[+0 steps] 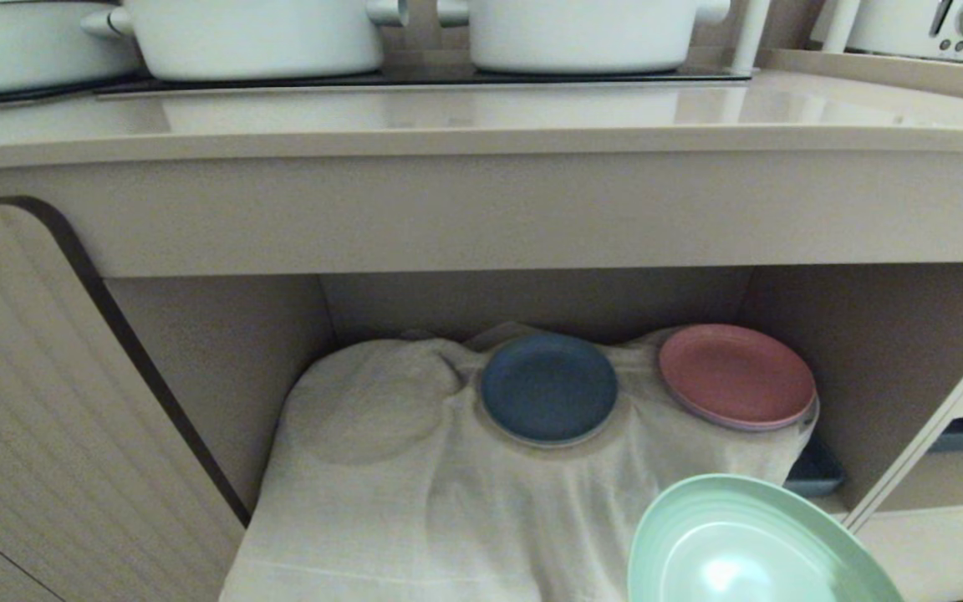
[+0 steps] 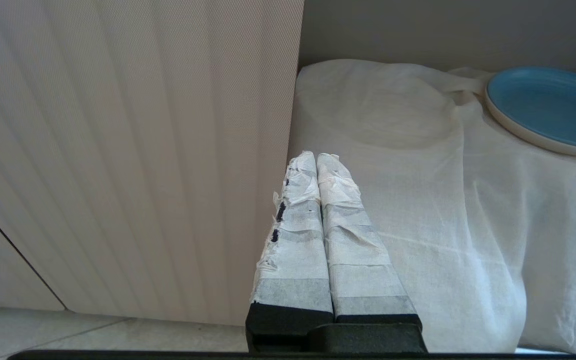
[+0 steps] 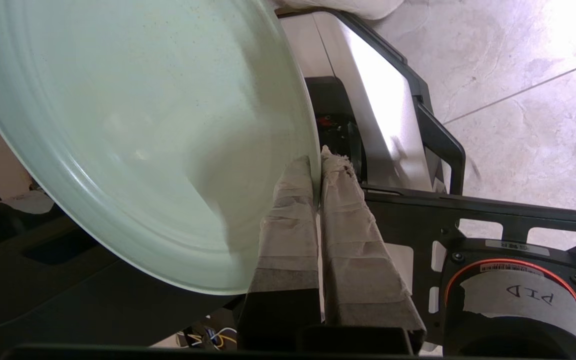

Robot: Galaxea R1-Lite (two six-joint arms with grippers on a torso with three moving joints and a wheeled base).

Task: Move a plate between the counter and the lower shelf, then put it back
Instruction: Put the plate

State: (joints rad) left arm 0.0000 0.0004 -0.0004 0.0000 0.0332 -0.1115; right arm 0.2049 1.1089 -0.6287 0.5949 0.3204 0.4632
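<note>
While clamped on the rim by the right pincer [image 3: 316,167], plate [image 1: 749,543] hangs tilted in the air just in front of the shelf [image 1: 381,468], well below the surface [image 1: 481,117]. Looks stiff, light, smooth and probably slippery, so best pinched deep over the raised rim. Outside the shelf, left pincer [image 2: 316,160] parked, jaws pressed together, empty.

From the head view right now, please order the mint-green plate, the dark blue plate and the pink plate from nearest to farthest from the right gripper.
1. Mint-green plate: clamped at its rim by the right gripper, low right.
2. Pink plate: on the cloth, back right.
3. Dark blue plate: on the cloth, centre, further left.
</note>
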